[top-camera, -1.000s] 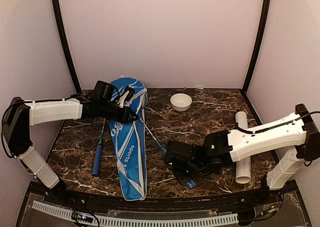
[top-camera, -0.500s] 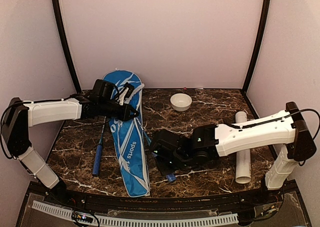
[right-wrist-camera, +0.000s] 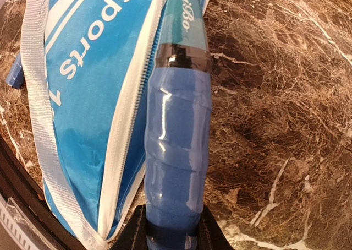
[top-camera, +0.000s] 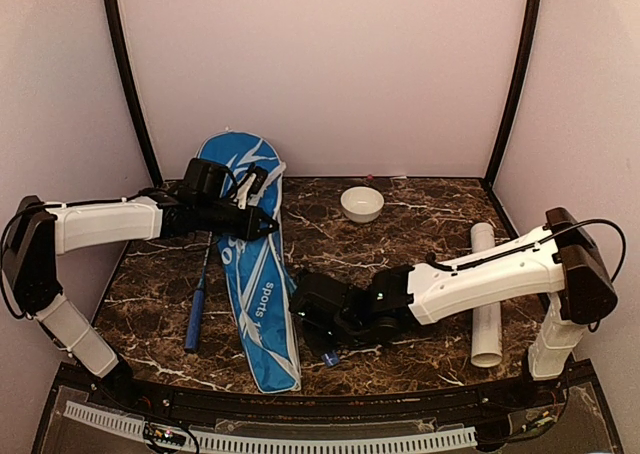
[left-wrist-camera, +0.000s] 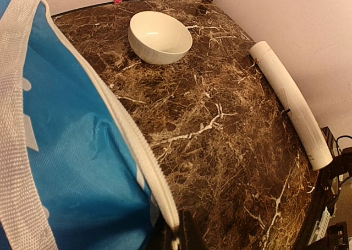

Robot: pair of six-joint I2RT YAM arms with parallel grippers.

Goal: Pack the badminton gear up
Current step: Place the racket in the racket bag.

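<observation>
The marble table (top-camera: 420, 239) fills the lower half of the top view. The cover (top-camera: 255, 274) lies left of centre, running from the back wall down to the front edge, its wide end tilted up against the wall. The tube (top-camera: 486, 294) lies at the right of the frame, well apart from the cover. One racket (top-camera: 196, 309) lies just left of the cover, handle toward the bottom of the frame. The second racket's handle (right-wrist-camera: 179, 151) lies along the cover's open zip edge; its head is hidden, probably already inside the cover. The bowl (top-camera: 362, 203) sits at upper centre. No shuttlecocks show in any view

The left gripper (left-wrist-camera: 176, 236), at the upper left of the top view, is pinched tight on the cover's white-trimmed edge, holding the mouth up. The right gripper (right-wrist-camera: 172, 231), at lower centre of the top view, is clamped narrowly around the butt end of the second racket's handle

The step in hand looks like sliding this racket into the cover while the other arm holds it open. The next move calls for pushing the handle on along the zip line, toward the upper left of the top view, low and straight, so the frame does not snag the zip or drag the cover sideways. The other racket waits outside
</observation>
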